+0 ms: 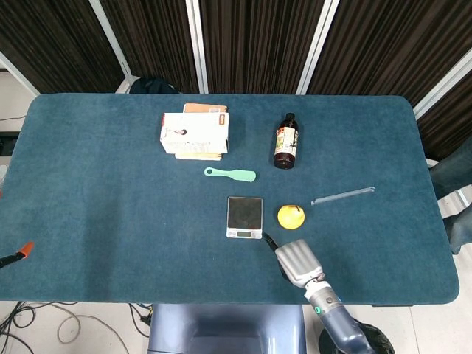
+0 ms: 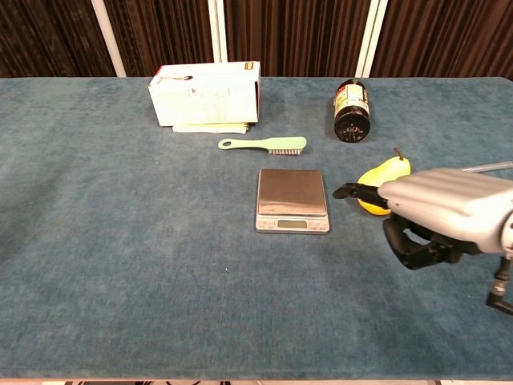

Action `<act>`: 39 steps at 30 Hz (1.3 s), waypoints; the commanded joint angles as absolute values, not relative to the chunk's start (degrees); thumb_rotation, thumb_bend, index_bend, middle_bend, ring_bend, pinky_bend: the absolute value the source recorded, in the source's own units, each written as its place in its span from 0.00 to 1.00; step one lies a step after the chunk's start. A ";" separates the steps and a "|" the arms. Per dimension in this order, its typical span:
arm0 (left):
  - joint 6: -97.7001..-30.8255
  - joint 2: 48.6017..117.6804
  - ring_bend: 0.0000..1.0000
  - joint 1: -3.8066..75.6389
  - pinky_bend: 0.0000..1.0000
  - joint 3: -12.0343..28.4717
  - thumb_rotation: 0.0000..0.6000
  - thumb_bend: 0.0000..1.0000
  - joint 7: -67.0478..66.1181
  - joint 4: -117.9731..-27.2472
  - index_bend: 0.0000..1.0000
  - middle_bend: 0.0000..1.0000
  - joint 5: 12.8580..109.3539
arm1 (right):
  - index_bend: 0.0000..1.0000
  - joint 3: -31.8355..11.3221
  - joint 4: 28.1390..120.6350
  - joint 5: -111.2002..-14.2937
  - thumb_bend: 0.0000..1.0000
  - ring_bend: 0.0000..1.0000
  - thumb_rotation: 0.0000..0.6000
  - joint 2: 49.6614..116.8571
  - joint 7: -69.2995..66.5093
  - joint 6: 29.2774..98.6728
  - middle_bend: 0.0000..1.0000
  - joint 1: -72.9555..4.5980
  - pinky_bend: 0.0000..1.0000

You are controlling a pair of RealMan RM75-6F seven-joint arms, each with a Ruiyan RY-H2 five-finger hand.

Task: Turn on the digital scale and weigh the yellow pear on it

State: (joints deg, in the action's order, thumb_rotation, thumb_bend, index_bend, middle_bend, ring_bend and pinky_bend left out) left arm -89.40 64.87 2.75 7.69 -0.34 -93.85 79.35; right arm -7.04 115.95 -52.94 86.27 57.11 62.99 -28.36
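Blue table — pear just beyond right hand.

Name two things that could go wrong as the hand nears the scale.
1. The right hand points one extended finger toward the scale, whose button strip is narrow; it may miss the power button or push the scale along the cloth.
2. The pear lies close beside the hand; a sideways sweep might knock it and set it rolling.

You're working in what looks like a lab or test room: a table covered in blue felt, dark ribbed panels with pale uprights behind it, and loose cables on the floor (nothing homely about it).
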 commanded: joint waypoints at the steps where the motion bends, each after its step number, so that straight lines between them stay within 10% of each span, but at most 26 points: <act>1: -89.21 64.86 0.00 2.81 0.03 7.63 1.00 0.09 -0.29 -93.87 0.02 0.02 79.38 | 0.00 -8.58 117.01 -47.84 1.00 0.90 1.00 90.71 62.12 67.26 0.84 -31.15 0.80; 39: -89.58 65.06 0.00 2.76 0.03 8.05 1.00 0.09 -0.66 -93.94 0.02 0.02 78.91 | 0.00 -8.45 106.33 -42.38 1.00 0.91 1.00 103.83 60.89 69.84 0.84 -40.33 0.80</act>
